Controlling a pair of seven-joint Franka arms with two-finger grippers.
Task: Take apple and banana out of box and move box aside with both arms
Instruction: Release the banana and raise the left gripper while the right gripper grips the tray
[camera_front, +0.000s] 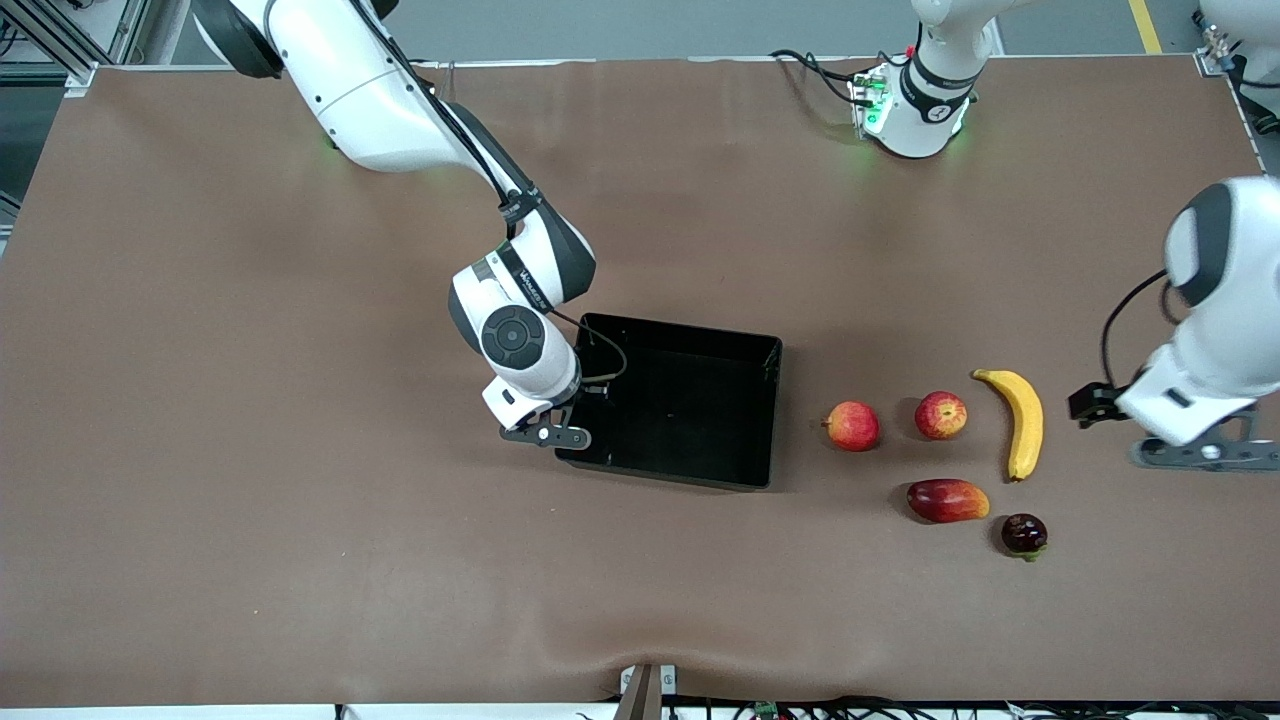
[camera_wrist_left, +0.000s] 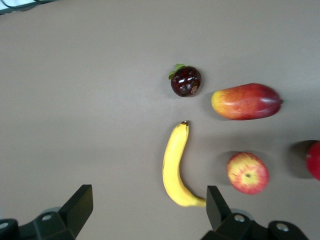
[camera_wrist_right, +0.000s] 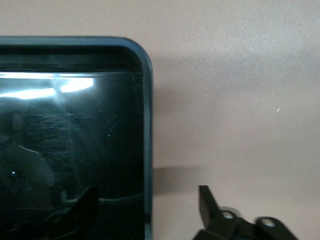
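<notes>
The black box lies mid-table, with nothing in it. My right gripper is open at the box's wall toward the right arm's end. In the right wrist view one finger is over the box's inside and the other over bare table, with the wall between them. The yellow banana and the streaked apple lie toward the left arm's end. My left gripper is open and empty over the table beside the banana. In the left wrist view the banana ends by one finger, and the apple lies next to it.
A pinkish-red fruit with a nub lies between the box and the apple. A dark-red mango and a small dark round fruit lie nearer the front camera than the apple and banana. The brown table spreads wide.
</notes>
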